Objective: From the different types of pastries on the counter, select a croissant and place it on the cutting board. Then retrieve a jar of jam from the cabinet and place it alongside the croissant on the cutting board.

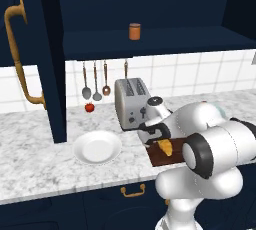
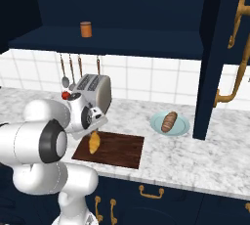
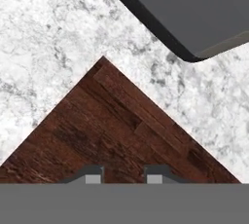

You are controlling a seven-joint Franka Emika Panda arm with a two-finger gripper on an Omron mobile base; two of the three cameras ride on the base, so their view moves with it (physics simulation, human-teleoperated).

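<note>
The two-finger gripper [image 2: 94, 132] is clamping the small golden-yellow crescent croissant [image 2: 93, 142] above the flat reddish-brown wooden cutting board [image 2: 119, 150]. The small orange-brown jam jar [image 1: 134, 31] is showing no readable label

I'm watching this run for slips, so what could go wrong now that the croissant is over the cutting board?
The gripper holds the croissant near the cutting board's left end, so a release there might let it roll onto the counter. The toaster stands just behind the hand, and lifting toward the jar of jam could clip it.
</note>
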